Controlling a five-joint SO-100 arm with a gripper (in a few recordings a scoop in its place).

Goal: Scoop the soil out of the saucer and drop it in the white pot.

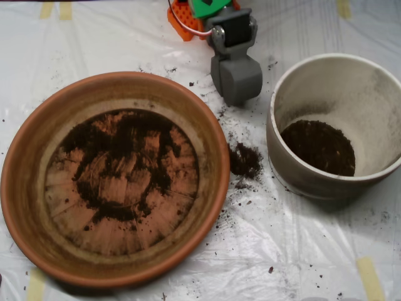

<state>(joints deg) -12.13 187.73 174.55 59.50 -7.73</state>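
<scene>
The terracotta saucer (28, 182) fills the left half of the overhead view. Thin smears and small clumps of dark soil (119, 157) lie across its ridged floor. At the right stands the white pot (376, 94), with a mound of dark soil (318, 146) on its bottom. My grey scoop (237, 78) hangs at the top centre, between the saucer's far rim and the pot, above the plastic sheet. Its two shells look closed together, and I see no soil on its outside.
A small pile of spilled soil (245, 160) lies on the white plastic sheet (301, 251) between saucer and pot, with crumbs scattered around. The orange arm base (185, 19) sits at the top edge. Yellow tape strips (371, 279) hold the sheet down.
</scene>
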